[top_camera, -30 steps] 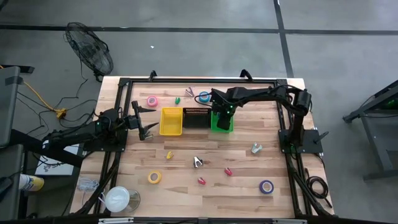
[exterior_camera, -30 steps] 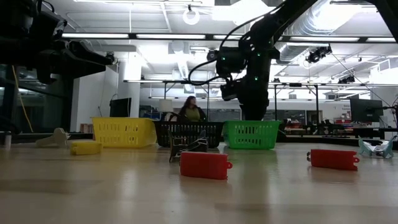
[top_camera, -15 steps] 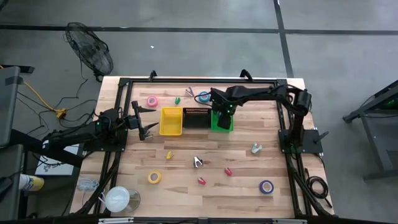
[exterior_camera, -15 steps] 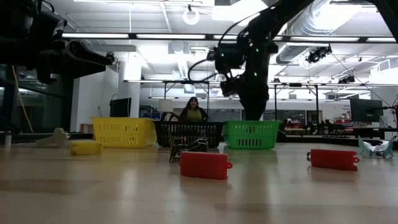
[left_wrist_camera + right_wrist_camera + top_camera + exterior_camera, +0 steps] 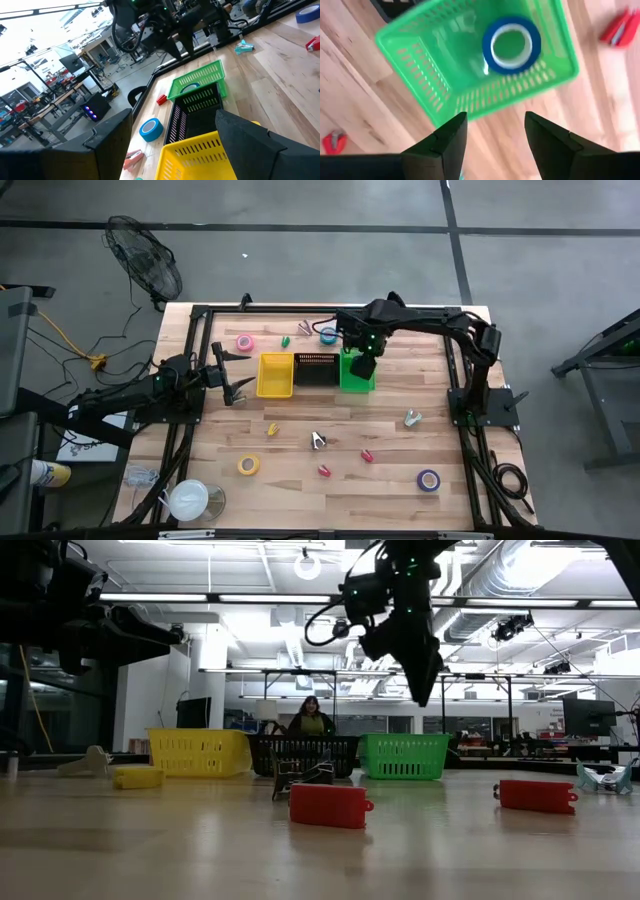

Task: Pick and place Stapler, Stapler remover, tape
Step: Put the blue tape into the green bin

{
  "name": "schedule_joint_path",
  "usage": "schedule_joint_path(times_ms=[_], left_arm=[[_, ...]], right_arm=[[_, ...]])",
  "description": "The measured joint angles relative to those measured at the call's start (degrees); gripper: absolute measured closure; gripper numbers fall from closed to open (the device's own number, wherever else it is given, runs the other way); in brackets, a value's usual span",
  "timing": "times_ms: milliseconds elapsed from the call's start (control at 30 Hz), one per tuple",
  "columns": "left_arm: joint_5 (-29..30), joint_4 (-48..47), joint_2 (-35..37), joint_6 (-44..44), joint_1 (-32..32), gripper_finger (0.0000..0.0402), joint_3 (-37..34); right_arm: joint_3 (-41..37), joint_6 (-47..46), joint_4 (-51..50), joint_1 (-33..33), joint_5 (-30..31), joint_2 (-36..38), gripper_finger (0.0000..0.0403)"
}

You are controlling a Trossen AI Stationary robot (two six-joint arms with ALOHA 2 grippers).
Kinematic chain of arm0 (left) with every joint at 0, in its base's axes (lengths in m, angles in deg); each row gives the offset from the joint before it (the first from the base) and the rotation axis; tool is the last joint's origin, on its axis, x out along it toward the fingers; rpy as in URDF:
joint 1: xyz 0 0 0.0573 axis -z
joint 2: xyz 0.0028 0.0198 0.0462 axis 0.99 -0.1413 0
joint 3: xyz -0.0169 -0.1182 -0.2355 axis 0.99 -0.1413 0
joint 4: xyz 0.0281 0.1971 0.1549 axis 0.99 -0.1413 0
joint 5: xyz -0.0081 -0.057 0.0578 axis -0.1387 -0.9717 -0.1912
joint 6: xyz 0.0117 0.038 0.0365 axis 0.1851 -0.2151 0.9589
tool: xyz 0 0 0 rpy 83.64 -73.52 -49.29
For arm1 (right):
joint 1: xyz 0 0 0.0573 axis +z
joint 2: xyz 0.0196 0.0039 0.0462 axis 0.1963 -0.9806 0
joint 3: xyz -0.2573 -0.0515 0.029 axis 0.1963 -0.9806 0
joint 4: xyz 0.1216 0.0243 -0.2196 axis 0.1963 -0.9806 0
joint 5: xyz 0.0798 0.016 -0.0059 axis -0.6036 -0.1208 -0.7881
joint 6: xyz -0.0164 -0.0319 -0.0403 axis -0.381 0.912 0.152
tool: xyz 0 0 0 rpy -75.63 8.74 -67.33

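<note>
My right gripper hangs open above the green bin, fingers pointing down, and touches nothing. It also shows over the bin in the high view and well above it in the low view. A blue tape roll lies flat on the bin's floor. On the table lie a second blue tape, a pink tape, a yellow tape and a purple tape. Two small red staplers, a yellow one and a clawed staple remover lie in the middle. My left gripper waits open at the left.
A yellow bin and a black bin stand in a row left of the green one. A teal piece lies at the right. A large white roll sits at the near left corner. A person shows in the room behind.
My right gripper has gone up out of the green bin, from level with its rim to well above it, and the fingers now slant down. The blue tape roll stays on the bin's floor.
</note>
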Motion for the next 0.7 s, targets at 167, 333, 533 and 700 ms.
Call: schedule_joint_path(times_ms=[167, 333, 533, 700], left_arm=[[0.0, 0.0, 0.0, 0.0, 0.0, 0.012, 0.0], [0.0, 0.0, 0.01, 0.0, 0.01, 0.012, 0.0], [0.0, 0.0, -0.01, 0.0, 0.0, 0.012, 0.0], [0.02, 0.0, 0.01, 0.01, 0.0, 0.012, 0.0]], right_arm=[[-2.35, -3.42, -2.41, 1.94, 0.46, 0.0, 0.0215], [-5.7, -8.15, -2.69, 5.0, 0.43, 0.0, 0.0218], [-9.5, -15.71, -2.92, 10.64, 0.02, 1.08, 0.0218], [-14.57, -25.47, -1.19, 16.6, -0.15, 4.64, 0.0219]])
